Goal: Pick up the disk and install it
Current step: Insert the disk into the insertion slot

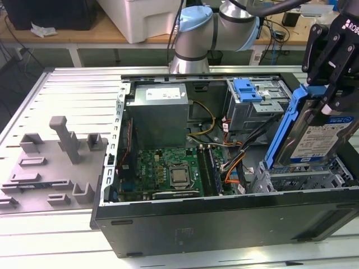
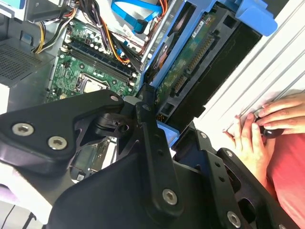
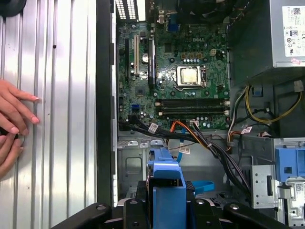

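Note:
The disk (image 1: pixel 324 137) is a silver drive with a blue-and-white label in a blue carrier frame (image 1: pixel 283 129). It hangs tilted on edge over the metal drive cage (image 1: pixel 303 179) at the open computer case's corner, on the exterior view's right. My gripper (image 1: pixel 330 101) is shut on its upper end. The second wrist view shows the disk's green circuit-board underside (image 2: pixel 190 62) running away from my black fingers (image 2: pixel 145 124). The blue carrier (image 3: pixel 167 188) sits between my gripper's links in the first wrist view, above the cage.
The open case (image 1: pixel 224 224) holds a motherboard (image 1: pixel 168 171), a grey power-supply box (image 1: pixel 160 112), cable bundles (image 1: pixel 235 162) and a blue latch (image 1: pixel 247 89). Grey fixtures (image 1: pixel 61 145) stand on the slatted table. A person's hands (image 3: pixel 14 114) rest on the table beside the case.

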You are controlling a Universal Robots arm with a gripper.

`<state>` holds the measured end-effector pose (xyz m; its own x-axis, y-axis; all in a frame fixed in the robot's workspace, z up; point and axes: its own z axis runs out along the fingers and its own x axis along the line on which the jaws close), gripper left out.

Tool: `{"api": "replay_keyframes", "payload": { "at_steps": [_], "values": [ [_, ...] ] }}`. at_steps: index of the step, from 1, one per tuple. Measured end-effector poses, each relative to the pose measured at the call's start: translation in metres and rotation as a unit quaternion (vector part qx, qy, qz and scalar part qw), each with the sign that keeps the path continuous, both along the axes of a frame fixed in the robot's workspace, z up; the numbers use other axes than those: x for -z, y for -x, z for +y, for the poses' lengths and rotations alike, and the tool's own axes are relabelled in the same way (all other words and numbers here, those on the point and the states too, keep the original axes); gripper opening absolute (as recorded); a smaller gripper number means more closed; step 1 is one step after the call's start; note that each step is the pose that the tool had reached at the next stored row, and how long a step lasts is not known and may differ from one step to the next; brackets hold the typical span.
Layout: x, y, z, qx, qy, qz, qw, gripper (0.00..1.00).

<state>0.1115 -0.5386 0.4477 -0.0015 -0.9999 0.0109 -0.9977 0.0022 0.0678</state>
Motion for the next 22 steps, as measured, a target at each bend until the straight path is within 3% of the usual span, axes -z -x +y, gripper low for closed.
{"api": "replay_keyframes", "payload": {
  "at_steps": [22],
  "values": [
    [0.0077, 0.0, 0.0, 0.0, 0.0001, 0.0009, 1.0, 0.37]
  ]
}}
